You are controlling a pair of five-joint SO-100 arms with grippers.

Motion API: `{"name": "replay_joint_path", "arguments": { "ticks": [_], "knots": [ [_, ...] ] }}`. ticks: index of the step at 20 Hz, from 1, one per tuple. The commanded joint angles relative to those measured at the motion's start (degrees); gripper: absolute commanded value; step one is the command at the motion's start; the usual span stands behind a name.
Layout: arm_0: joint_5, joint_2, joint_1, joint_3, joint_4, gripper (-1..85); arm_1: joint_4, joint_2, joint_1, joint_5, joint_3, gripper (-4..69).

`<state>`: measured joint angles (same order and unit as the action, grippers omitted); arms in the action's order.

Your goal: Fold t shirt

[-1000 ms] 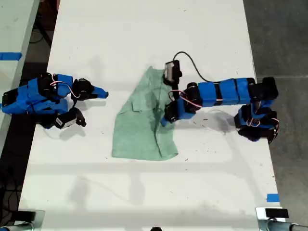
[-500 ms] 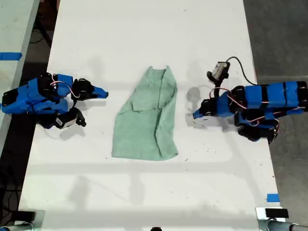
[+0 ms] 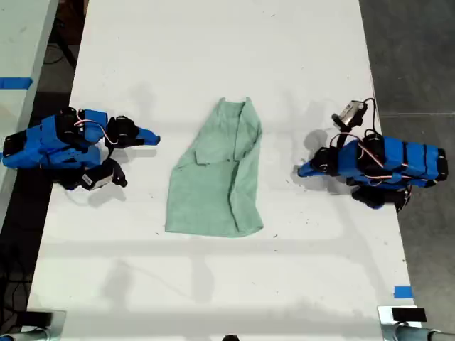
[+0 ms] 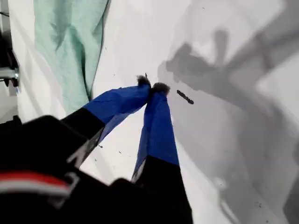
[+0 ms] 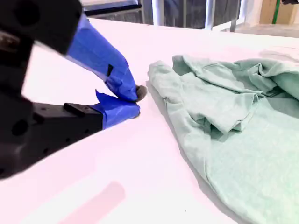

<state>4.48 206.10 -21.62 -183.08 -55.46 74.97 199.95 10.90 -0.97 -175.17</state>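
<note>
The pale mint-green t shirt (image 3: 217, 177) lies partly folded in the middle of the white table (image 3: 213, 57), narrow end toward the far edge. My first gripper (image 3: 302, 170) is at the exterior view's right, shut and empty, a hand's width from the shirt's edge; the first wrist view shows its blue fingertips (image 4: 152, 86) touching, with the t shirt (image 4: 70, 42) some way beyond. My second gripper (image 3: 153, 138) rests at the exterior view's left, shut on nothing. Its tips (image 5: 135, 100) sit just short of the t shirt (image 5: 233, 116).
Another table with blue tape (image 3: 14, 83) stands at the exterior view's left edge. Grey floor (image 3: 412, 57) lies past the table's edge at the exterior view's right. A blue tape mark (image 3: 402, 292) sits at the table's near corner on the exterior view's right.
My first gripper let go of the shirt's edge and drew back toward the exterior view's right. The shirt stays as left. The second arm has not moved.
</note>
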Motion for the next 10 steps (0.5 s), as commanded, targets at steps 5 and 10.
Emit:
{"name": "replay_joint_path", "arguments": {
  "ticks": [5, 10],
  "knots": [
    [-0.8, 0.4, 1.0, 0.1, 0.0, -0.2, 0.6, 0.8, -2.2, 0.0, -3.0, 6.6],
    [-0.8, 0.4, 1.0, 0.1, 0.0, -0.2, -0.3, 0.8, -2.1, 2.7, -3.2, 4.2]
  ]
}}
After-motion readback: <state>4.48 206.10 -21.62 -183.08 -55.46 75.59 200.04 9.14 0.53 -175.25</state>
